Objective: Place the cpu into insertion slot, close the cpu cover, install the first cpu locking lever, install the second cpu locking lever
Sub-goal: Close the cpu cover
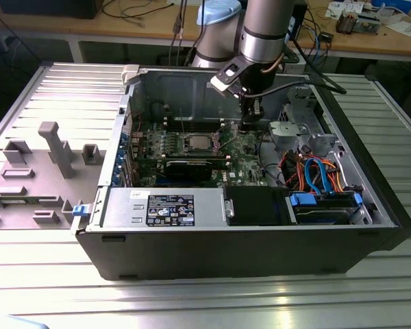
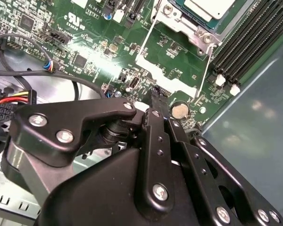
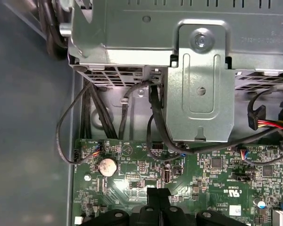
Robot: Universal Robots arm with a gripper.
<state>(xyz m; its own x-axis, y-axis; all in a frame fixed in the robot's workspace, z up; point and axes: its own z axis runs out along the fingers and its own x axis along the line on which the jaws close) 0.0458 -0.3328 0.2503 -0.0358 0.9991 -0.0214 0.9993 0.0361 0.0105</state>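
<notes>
The cpu [image 1: 200,142] lies flat in the socket on the green board, its silver top [image 2: 208,6] showing. The cpu cover [image 2: 179,23] lies as a metal frame around it. Two thin wire locking levers [image 2: 146,40] [image 2: 206,70] run out from the socket over the board. My gripper [image 1: 250,125] hangs just above the board, on the exterior view's right of the socket and apart from it. Its black fingertips [image 2: 155,96] meet in both wrist views, with nothing between them [image 3: 158,194]. They hover near a coin cell [image 3: 106,165].
The open computer case [image 1: 260,253] encloses the work. A grey drive cage [image 3: 198,70] with black cables [image 3: 153,108] stands close beside the gripper. Memory slots [image 2: 245,42] run beside the socket. A power supply [image 1: 166,208] and a blue-tabbed drive bay [image 1: 322,205] fill the case's front.
</notes>
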